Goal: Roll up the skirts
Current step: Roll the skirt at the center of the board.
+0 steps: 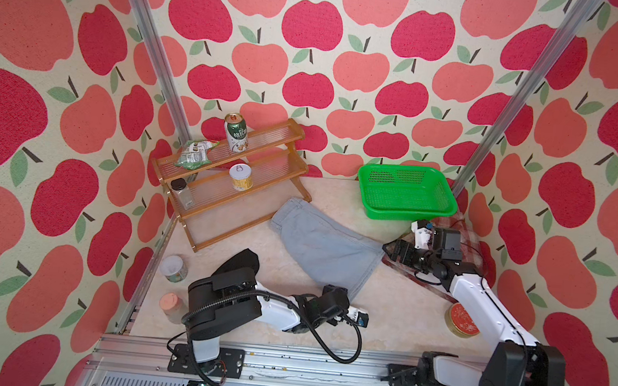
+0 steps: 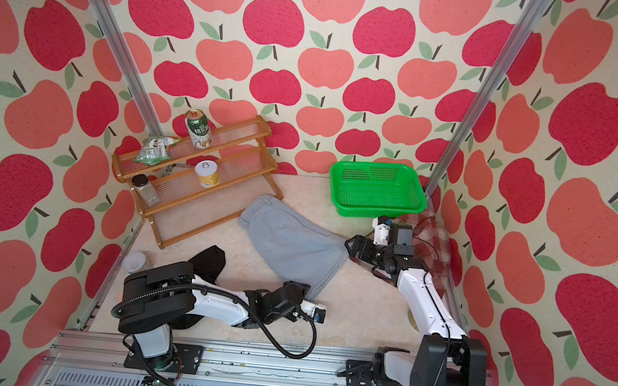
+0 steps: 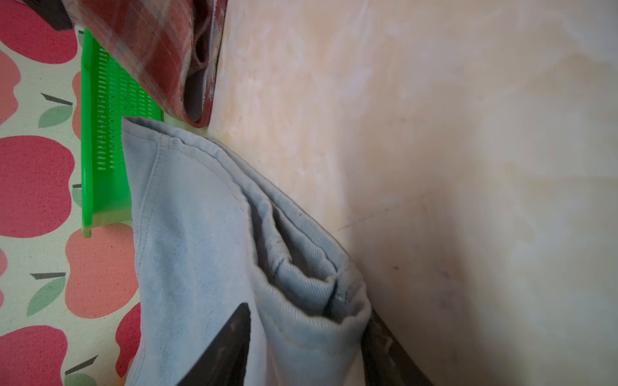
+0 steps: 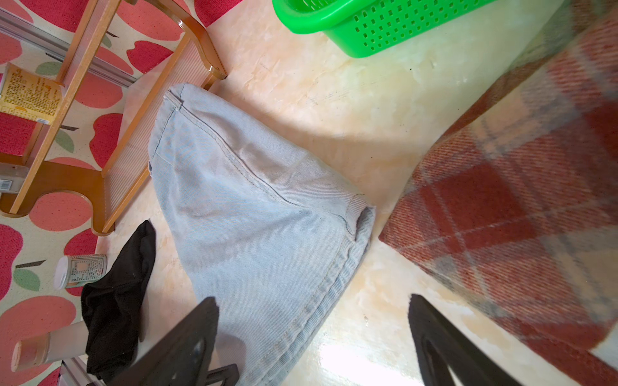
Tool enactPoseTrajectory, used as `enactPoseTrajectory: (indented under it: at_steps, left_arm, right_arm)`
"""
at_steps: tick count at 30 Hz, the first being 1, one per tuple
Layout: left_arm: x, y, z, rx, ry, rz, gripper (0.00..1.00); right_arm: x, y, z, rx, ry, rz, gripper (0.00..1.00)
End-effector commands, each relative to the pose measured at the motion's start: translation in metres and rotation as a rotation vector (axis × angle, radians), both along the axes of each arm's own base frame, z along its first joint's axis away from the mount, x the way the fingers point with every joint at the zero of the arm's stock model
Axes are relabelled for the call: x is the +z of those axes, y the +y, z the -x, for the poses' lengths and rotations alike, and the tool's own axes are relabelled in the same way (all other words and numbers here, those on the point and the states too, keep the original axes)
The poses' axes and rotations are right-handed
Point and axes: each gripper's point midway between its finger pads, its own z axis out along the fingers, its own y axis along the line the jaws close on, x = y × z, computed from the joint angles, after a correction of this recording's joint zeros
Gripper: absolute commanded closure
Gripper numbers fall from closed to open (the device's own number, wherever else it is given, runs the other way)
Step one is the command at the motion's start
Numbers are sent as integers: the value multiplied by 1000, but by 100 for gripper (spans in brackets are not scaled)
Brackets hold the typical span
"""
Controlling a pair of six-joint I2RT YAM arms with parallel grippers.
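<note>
Denim skirt [image 1: 324,243] lies flat mid-table, hem corner sitting between closing left gripper [image 3: 306,347] jaws. Right gripper [image 4: 312,337] hovers spread, empty, over the opposite hem. Both corners should be gripped level, then rolled evenly.

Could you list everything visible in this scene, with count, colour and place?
denim skirt: one, light blue, spread mid-table.
plaid skirt: one, red-brown and cream, table's right edge, beside the basket.
black skirt: one, bunched, near-left, partly under the left arm.
basket: one, green mesh, far right, no contents visible.
wooden rack: one, brown, stepped, far left.
On the rack: green drink can, green snack packet, yellow tin, black-capped jar.
white-lidded jar: one, left edge.
pink-lidded jar: one, near-left.
round red tin: one, near-right.
left gripper: jaws around the denim hem.
right gripper: open, over the denim skirt's edge.
</note>
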Motion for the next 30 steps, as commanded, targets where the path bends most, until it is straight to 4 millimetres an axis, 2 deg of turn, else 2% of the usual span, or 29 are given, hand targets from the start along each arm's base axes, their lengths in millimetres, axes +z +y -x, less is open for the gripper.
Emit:
enactPoseTrajectory:
  at_steps: [1, 3, 5, 7, 11, 15, 19, 21, 26, 30]
  left_arm:
    - [-28, 8, -8, 69, 41, -66, 50]
    - [-33, 9, -14, 105, 44, -63, 56]
    - [-35, 9, -15, 122, 70, -43, 66]
    - [-33, 6, -18, 140, 91, -12, 82]
    - [-24, 2, -29, 189, 100, 40, 99]
    - [16, 0, -52, 288, 153, 222, 100]
    - [62, 27, -84, 435, 317, 508, 100]
    - [72, 44, -99, 499, 368, 596, 100]
    - [67, 86, -124, 675, 507, 760, 100]
    - [49, 111, -131, 799, 573, 815, 100]
  right_arm:
    - [-4, -5, 4, -20, 14, 7, 9]
    - [-3, -2, 6, -12, 16, -5, 9]
    - [-1, -1, 8, -6, 8, -16, 9]
    - [1, -1, 10, -8, 3, -20, 9]
    - [2, -1, 16, -6, -2, -24, 9]
    - [3, -3, 23, -11, -15, -21, 9]
    - [4, 5, 29, 24, -16, -61, 9]
    - [5, 13, 32, 53, -15, -89, 9]
    - [7, 31, 42, 119, -29, -109, 10]
    - [4, 50, 51, 188, -19, -122, 12]
